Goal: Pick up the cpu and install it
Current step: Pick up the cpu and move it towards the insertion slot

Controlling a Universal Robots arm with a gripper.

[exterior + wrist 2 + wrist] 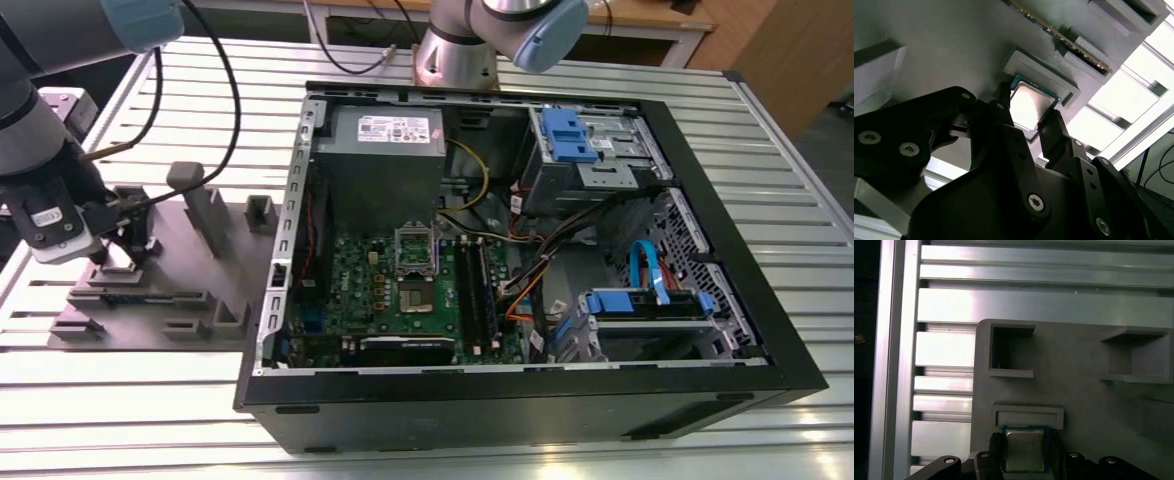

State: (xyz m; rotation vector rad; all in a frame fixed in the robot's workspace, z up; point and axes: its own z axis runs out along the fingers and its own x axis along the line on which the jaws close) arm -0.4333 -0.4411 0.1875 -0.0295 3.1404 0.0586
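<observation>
The cpu [1026, 107] [1025, 450], a small silvery square chip with a thin blue border, sits between my two black fingers in both wrist views. It lies just beside its shallow raised nest [1027, 415] on the grey holder block [200, 270]. My gripper [118, 255] [1027, 111] [1025, 460] is low over the near end of that block, at the exterior view's left, and is shut on the cpu's two opposite edges. The dark socket frame [418, 270] lies on the green board [387, 290] inside the open computer case [534, 390].
The holder block carries upright posts [207, 215] and slots, with a thin strip part [1064, 37] in one slot. A grey power box [380, 140], blue drive brackets [567, 135] and cables [534, 270] crowd the case. A second arm's base [461, 55] stands behind it on the slatted aluminium table [134, 390].
</observation>
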